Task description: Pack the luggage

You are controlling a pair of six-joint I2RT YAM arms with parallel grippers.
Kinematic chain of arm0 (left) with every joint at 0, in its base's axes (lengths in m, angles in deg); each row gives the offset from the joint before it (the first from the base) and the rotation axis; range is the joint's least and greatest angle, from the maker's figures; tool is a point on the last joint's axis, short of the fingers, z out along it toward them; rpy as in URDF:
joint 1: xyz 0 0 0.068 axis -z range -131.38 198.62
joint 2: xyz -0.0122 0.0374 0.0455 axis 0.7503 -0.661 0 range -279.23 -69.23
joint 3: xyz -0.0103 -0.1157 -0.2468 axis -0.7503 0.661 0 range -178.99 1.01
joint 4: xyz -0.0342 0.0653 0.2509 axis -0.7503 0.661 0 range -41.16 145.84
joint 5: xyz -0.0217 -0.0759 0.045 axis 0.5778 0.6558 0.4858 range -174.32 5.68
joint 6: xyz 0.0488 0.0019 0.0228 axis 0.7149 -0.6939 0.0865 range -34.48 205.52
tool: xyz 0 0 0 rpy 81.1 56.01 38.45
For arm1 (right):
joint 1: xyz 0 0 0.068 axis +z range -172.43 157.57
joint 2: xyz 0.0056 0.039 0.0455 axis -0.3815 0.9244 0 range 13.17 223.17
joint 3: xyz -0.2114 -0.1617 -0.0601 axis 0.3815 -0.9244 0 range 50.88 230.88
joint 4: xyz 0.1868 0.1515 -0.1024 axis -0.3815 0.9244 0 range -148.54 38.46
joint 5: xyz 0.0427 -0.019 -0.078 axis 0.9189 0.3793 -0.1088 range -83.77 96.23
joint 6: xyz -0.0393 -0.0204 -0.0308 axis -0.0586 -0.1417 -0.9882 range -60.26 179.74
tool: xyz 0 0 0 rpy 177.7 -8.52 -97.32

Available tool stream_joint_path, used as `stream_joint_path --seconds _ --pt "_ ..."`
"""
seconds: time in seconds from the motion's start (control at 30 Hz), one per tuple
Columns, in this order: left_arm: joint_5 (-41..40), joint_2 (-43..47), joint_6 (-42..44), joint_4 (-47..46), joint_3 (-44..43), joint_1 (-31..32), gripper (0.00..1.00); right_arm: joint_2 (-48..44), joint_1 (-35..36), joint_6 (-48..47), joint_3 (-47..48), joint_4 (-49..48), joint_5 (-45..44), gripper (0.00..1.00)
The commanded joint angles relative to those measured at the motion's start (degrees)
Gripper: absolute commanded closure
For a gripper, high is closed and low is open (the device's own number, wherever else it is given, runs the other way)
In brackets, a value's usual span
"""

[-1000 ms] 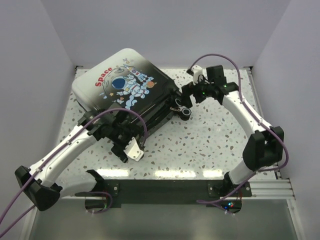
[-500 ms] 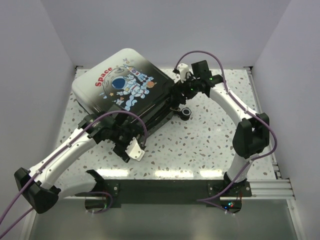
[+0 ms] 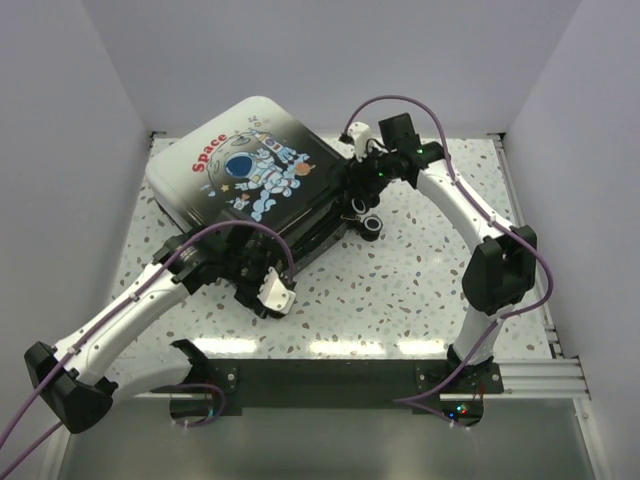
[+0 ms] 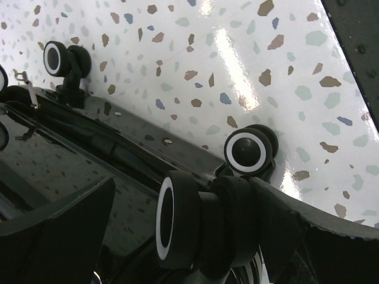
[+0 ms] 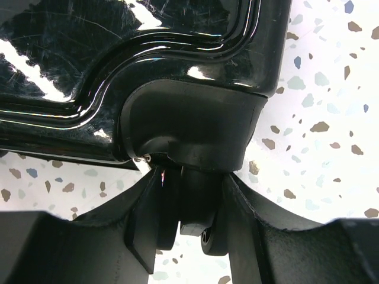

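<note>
Luggage (image 3: 245,165) closed, lying flat at far-left corner of terrazzo table (image 3: 420,270). Right gripper (image 5: 188,189): jaws narrow, clamped on corner wheel (image 5: 198,207). Left gripper (image 4: 189,198): jaws wide, straddling near-side wheel (image 4: 174,228).

luggage (image 3: 250,170) back left on table (image 3: 420,290), left end effector (image 3: 248,272) before it, right end effector (image 3: 356,196) right of it

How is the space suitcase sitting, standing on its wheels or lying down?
Lying down. The luggage has its astronaut picture facing up, and its wheels stick out sideways.
</note>
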Motion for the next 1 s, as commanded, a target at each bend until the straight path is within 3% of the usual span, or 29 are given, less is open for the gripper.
stream_joint_path --seconds 0.0,0.17,0.43,0.63,0.97 --pt "0.12 1.42 -4.89 -6.97 -0.26 0.17 0.00 -1.02 -1.06 -1.96 5.32 3.41 -0.58 1.00" --pt "0.20 2.83 -7.19 -9.96 0.26 0.17 0.00 -2.25 -1.06 -1.61 11.22 7.10 -1.28 1.00" --pt "2.40 4.15 -7.20 -8.40 -0.96 0.26 0.00 -6.90 -2.63 -3.89 2.98 7.37 -4.00 1.00" --pt "4.86 4.06 -0.69 -1.54 -2.28 0.26 0.00 -6.65 -3.25 -4.43 -3.62 2.10 -5.33 1.00" --pt "2.75 3.54 4.05 -0.83 -3.95 0.26 0.00 -3.31 -3.25 -1.52 2.77 -1.25 -4.98 1.00"
